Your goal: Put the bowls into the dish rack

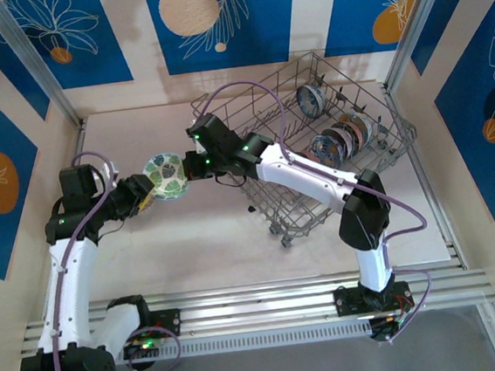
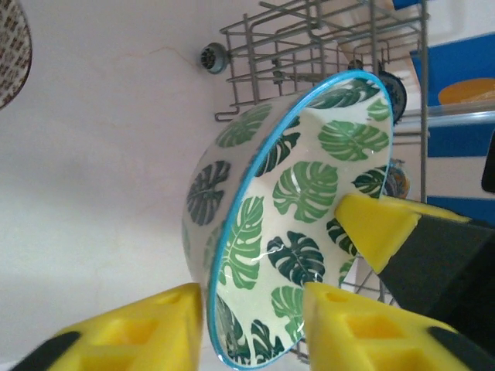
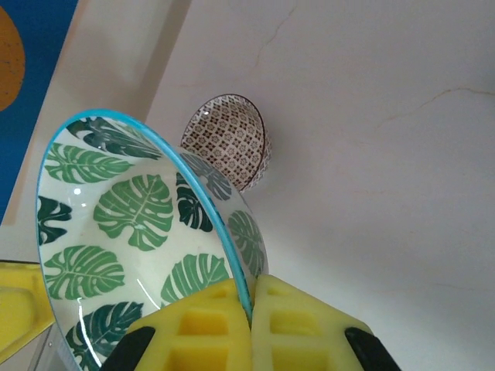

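One leafy bowl point(image 1: 166, 176) is hanging beside the dish rack point(image 1: 298, 207), right end effector point(image 3: 251, 297) clenching it. Left end effector point(image 2: 251, 309) is letting go.

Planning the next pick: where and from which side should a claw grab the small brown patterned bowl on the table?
Pinch the rim, one finger inside and one outside, coming down from above. The brown patterned bowl seems to sit open side up on the table, so its thin rim is exposed on top, while the round body looks too wide to span.
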Robot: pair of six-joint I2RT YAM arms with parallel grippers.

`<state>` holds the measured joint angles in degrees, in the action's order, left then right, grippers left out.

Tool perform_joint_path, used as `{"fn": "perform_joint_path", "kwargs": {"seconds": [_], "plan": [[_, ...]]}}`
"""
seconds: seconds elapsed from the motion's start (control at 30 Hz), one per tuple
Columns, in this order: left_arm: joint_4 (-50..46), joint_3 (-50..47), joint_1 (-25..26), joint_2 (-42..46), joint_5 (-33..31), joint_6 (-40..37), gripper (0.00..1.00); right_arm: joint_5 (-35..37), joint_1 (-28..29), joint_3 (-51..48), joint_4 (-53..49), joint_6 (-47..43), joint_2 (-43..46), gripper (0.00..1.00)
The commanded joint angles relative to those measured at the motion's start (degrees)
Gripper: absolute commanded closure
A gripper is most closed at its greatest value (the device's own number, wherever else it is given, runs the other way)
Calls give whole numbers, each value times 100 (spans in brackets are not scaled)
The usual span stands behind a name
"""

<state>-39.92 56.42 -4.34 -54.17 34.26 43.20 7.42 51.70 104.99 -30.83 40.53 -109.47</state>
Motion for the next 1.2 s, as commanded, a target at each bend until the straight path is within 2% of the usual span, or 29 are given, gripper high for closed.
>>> {"fn": "perform_joint_path", "kwargs": {"seconds": [0.0, 0.1, 0.4, 0.63, 0.8, 0.97, 1.17], "plan": [[-122, 348, 66, 151, 96, -13, 48, 191, 44, 51, 333, -123, 407, 100], [-218, 535, 65, 159, 44, -54, 35, 331, 42, 143, 322, -224, 435, 100], [-464, 1164, 65, 241, -29, -353, 9, 1019, -137, 594, 378, -820, 543, 100], [-500, 1417, 65, 154, 30, -437, 4, 1440, -527, 1634, 153, -1513, 341, 100], [-451, 1374, 68, 47, -69, -496, 3, 1623, -1031, 1884, 120, -1727, 394, 100], [-228, 1230, 69, -150, -85, -490, 3, 2074, -1653, 1581, 262, -2188, 641, 100], [272, 899, 66, -528, 28, -336, 3, 2914, -2388, 585, 821, -2921, 1026, 100]]}}
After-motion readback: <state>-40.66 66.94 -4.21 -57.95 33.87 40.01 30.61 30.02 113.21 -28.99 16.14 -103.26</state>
